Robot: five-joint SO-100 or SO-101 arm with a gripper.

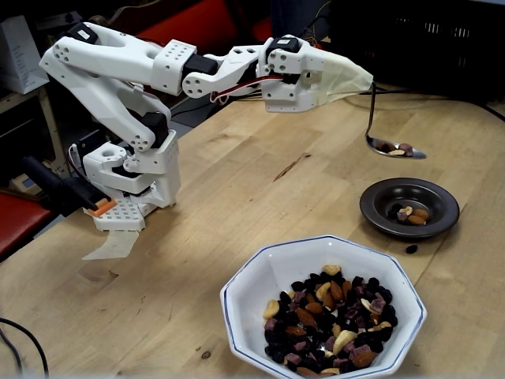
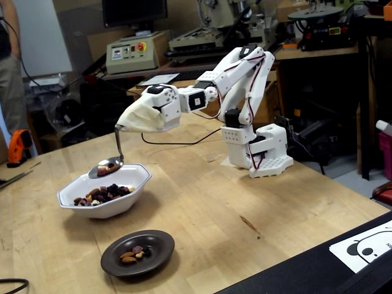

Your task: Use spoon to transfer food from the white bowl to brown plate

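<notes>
A fixed view, looking from the bowl side:
- Arm: white, reaching from its base at left across the wooden table (image 1: 237, 197) toward the right.
- Gripper (image 1: 347, 79): covered by a whitish wedge-shaped sleeve, so I cannot tell how the fingers stand; the spoon handle comes out of its tip.
- Spoon (image 1: 394, 148): hangs down from the wedge, its bowl roughly level, in the air above and behind the brown plate.
- Food on spoon (image 1: 398, 148): a few dark and pale pieces.
- Brown plate (image 1: 379, 207): on the table, right of centre, with a few nuts and a dark piece in its centre.
- Stray piece (image 1: 411, 249): one dark bit on the table just in front of the plate.
- White bowl (image 1: 252, 284): nearest the camera, holding a heap of dark fruit, almonds and cashews.

Another fixed view, from the opposite side:
- Gripper (image 2: 125, 125): wedge tip points left and down; finger state hidden here too.
- Spoon (image 2: 105, 166): loaded; in this view it appears over the far rim of the white bowl (image 2: 138, 184).
- Brown plate (image 2: 156, 254): nearest the camera, well apart from the spoon, a little food inside.
</notes>
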